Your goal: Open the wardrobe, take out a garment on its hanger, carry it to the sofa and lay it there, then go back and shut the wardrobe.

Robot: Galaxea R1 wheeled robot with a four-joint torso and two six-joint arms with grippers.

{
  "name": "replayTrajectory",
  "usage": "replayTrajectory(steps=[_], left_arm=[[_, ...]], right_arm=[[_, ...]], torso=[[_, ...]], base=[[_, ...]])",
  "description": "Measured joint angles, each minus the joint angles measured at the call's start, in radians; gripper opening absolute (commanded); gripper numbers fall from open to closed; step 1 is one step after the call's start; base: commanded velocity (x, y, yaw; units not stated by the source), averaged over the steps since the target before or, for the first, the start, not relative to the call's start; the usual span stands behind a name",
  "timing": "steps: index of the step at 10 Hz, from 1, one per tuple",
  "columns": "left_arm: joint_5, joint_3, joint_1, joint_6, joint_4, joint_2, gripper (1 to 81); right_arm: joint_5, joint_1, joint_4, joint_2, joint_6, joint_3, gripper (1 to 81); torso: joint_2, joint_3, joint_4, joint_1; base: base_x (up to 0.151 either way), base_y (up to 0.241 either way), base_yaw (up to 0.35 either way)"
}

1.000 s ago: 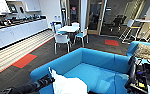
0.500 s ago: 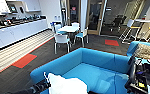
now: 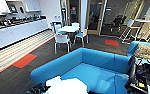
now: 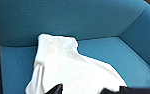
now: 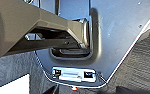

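Note:
The white garment (image 4: 66, 67) lies spread on the seat of the blue sofa (image 4: 121, 17), its neck end toward the backrest. From the head view the garment (image 3: 66, 86) rests on the near end of the sofa (image 3: 91, 62), by its left arm. My left gripper (image 4: 88, 91) hovers just over the near edge of the cloth, and its dark fingertips (image 4: 56, 89) stand well apart, open. It also appears as a dark shape, my left gripper (image 3: 38, 89), beside the garment. The hanger is hidden. My right arm (image 3: 141, 75) is folded at the right edge.
Behind the sofa stand white chairs (image 3: 61, 40) and a small table (image 3: 69, 28) on dark carpet with red patches (image 3: 24, 60). A long white counter (image 3: 16, 31) runs along the left wall. A patterned cushion (image 3: 144, 51) lies on a second blue seat at the right.
The white garment has settled a little wider on the sofa seat. The camera and the room have stayed as they were.

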Motion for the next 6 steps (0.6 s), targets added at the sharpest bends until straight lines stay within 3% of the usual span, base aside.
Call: replayTrajectory(steps=[6], left_arm=[[-0.020,0.000,0.084,0.003,0.052,-0.005,81.1]], right_arm=[[0.000,-0.002,0.000,0.000,0.000,0.000,81.1]], torso=[[0.000,0.000,0.000,0.000]], base=[[0.000,0.000,0.000]])
